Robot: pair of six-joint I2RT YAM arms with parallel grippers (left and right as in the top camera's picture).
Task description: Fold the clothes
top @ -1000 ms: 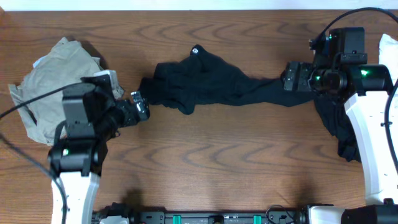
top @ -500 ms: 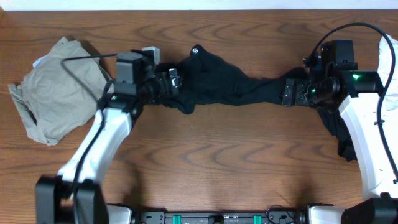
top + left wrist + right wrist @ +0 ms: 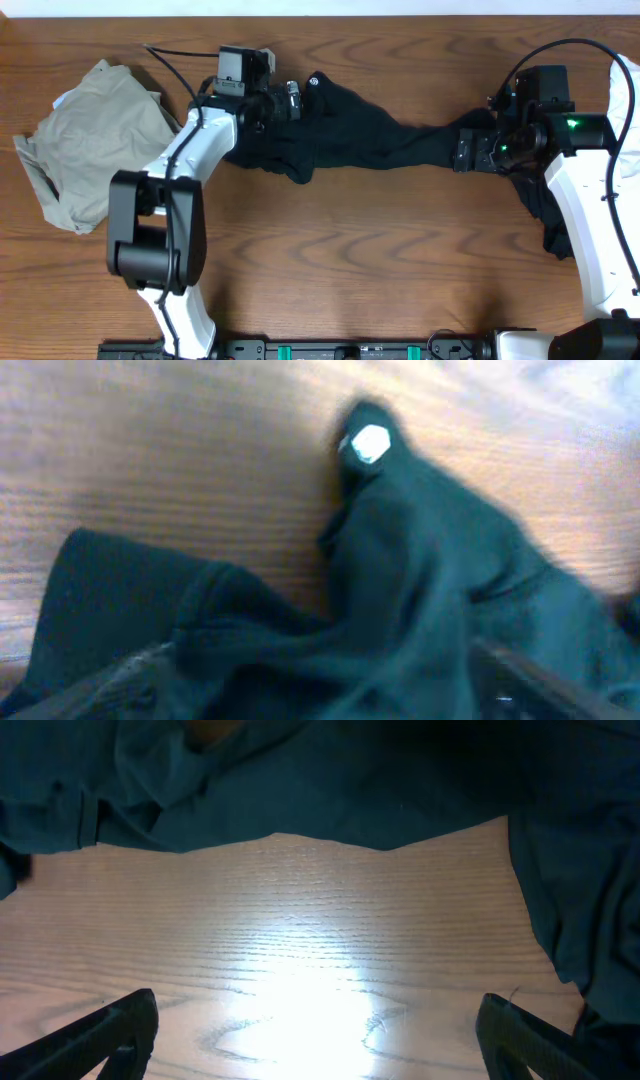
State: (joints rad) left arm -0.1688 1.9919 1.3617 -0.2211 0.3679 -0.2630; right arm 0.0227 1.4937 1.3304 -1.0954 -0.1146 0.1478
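Observation:
A long black garment [image 3: 360,135] with a small white logo [image 3: 316,82] lies stretched across the back of the table. My left gripper [image 3: 287,100] is at its left end, just left of the logo. In the left wrist view the logo [image 3: 370,442] shows ahead, and the gripper [image 3: 320,685] is open with bunched black fabric [image 3: 420,580] lying between its fingers. My right gripper [image 3: 465,150] is at the garment's right end. It [image 3: 320,1030] is open over bare wood, with black fabric [image 3: 330,780] just ahead. A khaki-grey garment [image 3: 90,140] lies crumpled at far left.
A second black garment [image 3: 548,215] lies under my right arm at the right side. Something white [image 3: 628,100] shows at the right edge. The wooden table's far edge [image 3: 400,18] runs just behind the logo.
My left arm has swung from beside the khaki garment up and right to the black garment's left end near the logo. My right gripper has dropped slightly and otherwise stayed put.

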